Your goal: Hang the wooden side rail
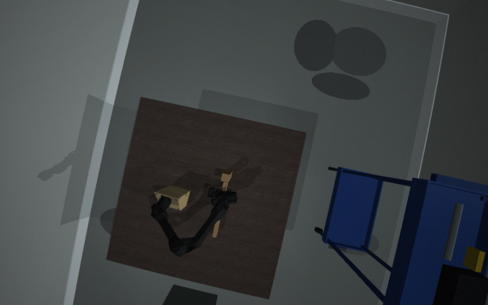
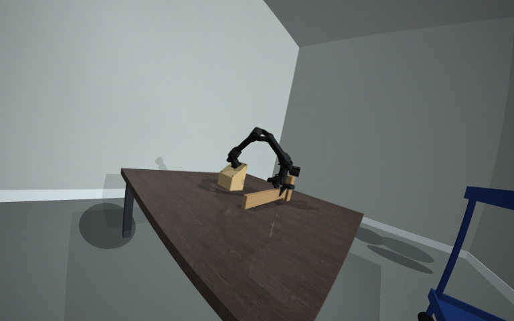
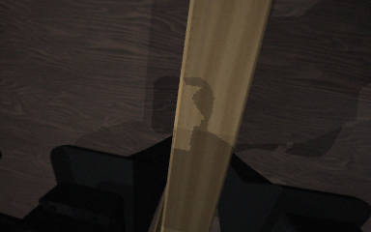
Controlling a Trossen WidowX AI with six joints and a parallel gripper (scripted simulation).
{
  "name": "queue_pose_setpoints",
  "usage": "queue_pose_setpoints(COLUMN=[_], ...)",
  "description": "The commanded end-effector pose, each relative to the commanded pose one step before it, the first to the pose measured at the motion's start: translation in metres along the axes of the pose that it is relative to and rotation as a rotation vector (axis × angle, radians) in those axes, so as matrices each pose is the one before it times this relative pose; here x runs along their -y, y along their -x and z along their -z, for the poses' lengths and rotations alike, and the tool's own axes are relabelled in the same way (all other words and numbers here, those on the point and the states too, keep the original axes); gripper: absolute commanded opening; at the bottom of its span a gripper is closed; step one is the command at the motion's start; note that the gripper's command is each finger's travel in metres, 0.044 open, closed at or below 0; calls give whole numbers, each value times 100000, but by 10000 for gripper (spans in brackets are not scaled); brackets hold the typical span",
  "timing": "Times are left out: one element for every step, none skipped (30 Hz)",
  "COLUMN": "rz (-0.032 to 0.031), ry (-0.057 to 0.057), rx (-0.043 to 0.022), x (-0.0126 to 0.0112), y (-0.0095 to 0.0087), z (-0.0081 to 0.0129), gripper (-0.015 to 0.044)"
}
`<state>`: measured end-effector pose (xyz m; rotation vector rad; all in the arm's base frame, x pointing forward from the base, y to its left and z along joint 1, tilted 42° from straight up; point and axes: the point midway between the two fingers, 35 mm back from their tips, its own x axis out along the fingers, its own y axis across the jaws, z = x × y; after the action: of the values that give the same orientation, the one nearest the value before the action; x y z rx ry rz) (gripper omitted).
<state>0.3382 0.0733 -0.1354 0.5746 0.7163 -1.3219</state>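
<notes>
One table (image 2: 212, 242), one rail (image 2: 261, 198), one post (image 1: 225, 176).

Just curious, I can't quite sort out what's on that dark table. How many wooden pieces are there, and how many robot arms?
Wooden pieces: 3 (side rail, headboard post, base block)
Robot arms: 1, its claw shut on the side rail
Total: 4
</notes>
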Motion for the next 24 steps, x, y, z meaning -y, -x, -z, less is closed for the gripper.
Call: queue_pose_setpoints(rz=[-1330, -1, -1, -1, -1, -1, -1, -1, 0, 0, 0, 0, 0, 0, 0, 0, 0, 0, 0, 0, 0, 0, 0, 0], ry=[-489, -1, -1, -1, -1, -1, -1, -1, 0, 0, 0, 0, 0, 0, 0, 0, 0, 0, 0, 0, 0, 0, 0, 0], rx=[-468, 0, 0, 0, 0, 0, 0, 0, 0, 0, 0, 0, 0, 0, 0, 0, 0, 0, 0, 0, 0, 0, 0, 0], x=[-307, -11, -11, -11, -11, -11, -11, -11, -7, 9, 11, 11, 11, 11, 11, 11, 11, 11, 11, 11, 11, 11, 11, 11], y=[524, -11, -11, -11, -11, -11, -11, -11, -12, -9, -11, -11, -11, -11, -11, -11, -11, -11, -11, -11, -11, -11, -11, -11], z=[159, 11, 11, 11, 11, 11, 11, 11, 12, 9, 11, 11, 11, 11, 11, 11, 11, 11, 11, 11, 11, 11, 11, 11], gripper=[0, 0, 0, 0, 0, 0, 0, 0, 0, 0, 0, 0, 0, 0, 0, 0, 0, 0, 0, 0, 0, 0, 0, 0])
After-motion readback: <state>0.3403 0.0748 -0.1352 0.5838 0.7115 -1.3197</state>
